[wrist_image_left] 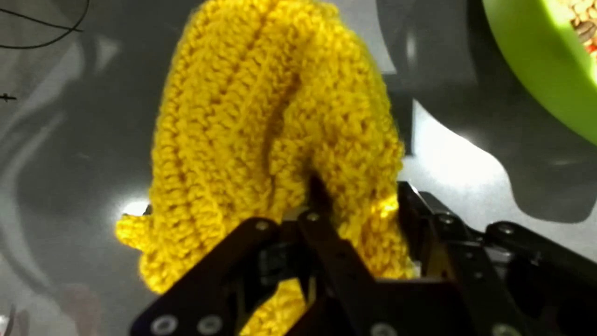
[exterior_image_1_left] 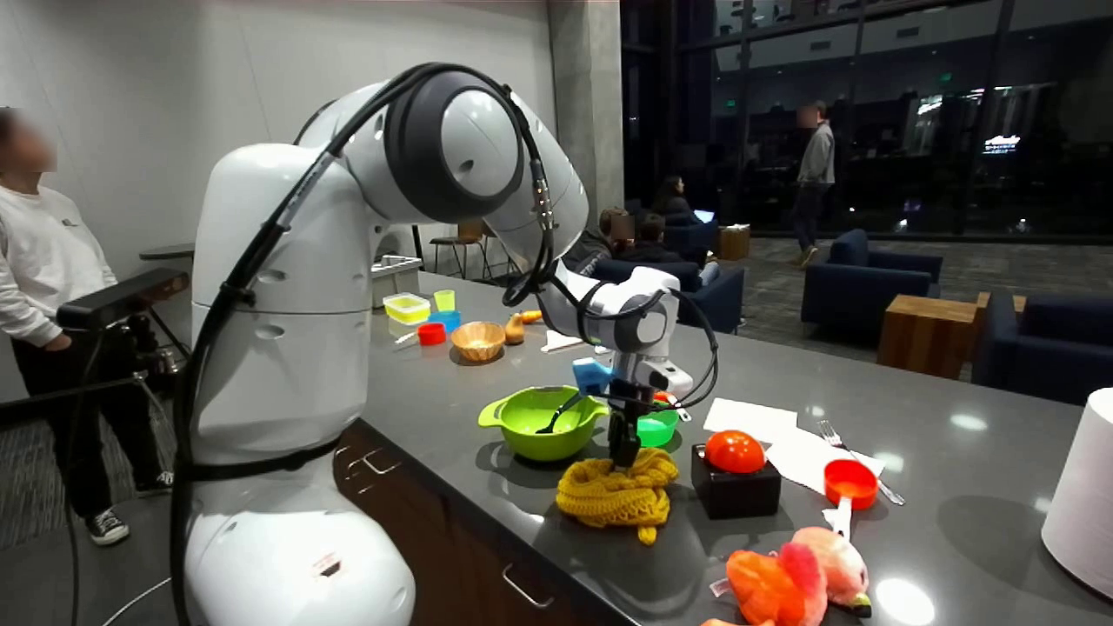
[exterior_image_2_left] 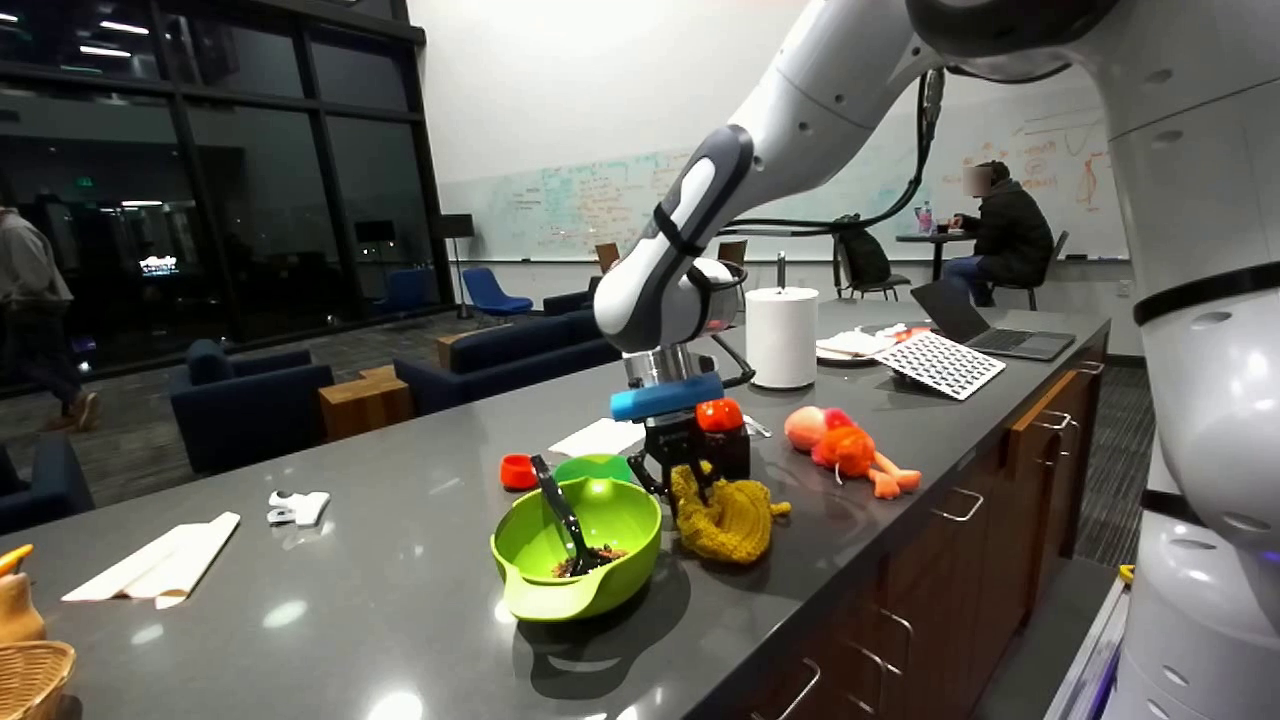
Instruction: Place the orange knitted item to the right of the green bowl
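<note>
While gripper [exterior_image_2_left: 682, 488] stands low over counter [exterior_image_1_left: 756, 352], jaws spread, fold of yellow knitted item [exterior_image_1_left: 613, 502] between them. Item lies on counter just beside green bowl [exterior_image_1_left: 541, 448], visible gap separating both.

Yellow ribbed knit [exterior_image_2_left: 738, 530] sits crumpled just beside the upright lime-green bowl [exterior_image_2_left: 620, 518], roughly at its 3 o'clock in an exterior view.

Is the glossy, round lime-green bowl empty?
No: in an exterior view, the lime-green bowl holds a long-handled black utensil and small brown bits.
</note>
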Controlling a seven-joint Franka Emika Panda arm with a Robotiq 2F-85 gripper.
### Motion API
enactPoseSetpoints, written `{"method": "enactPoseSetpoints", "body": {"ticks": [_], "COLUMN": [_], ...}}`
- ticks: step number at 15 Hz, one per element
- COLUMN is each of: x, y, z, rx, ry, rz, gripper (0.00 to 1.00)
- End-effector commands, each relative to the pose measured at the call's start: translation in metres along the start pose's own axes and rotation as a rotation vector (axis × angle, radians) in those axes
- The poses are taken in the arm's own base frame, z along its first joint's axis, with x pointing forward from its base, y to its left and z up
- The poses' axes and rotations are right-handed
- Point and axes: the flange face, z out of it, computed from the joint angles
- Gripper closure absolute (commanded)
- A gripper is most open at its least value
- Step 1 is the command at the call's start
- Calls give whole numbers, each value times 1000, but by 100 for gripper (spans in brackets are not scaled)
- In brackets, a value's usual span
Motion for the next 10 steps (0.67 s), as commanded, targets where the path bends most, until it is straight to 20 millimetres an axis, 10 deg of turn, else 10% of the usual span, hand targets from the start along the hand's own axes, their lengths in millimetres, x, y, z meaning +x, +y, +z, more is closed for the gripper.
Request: {"method": "enactPoseSetpoints", "body": {"ticks": [1,5,10], "x": [5,18,31], "y": [3,3,0], "z": [-18,-42,-65], "rx": [-16,-38,-28], "ry": [87,165,223], "rz": [-8,-21,-25], "gripper": [27,2,0]}}
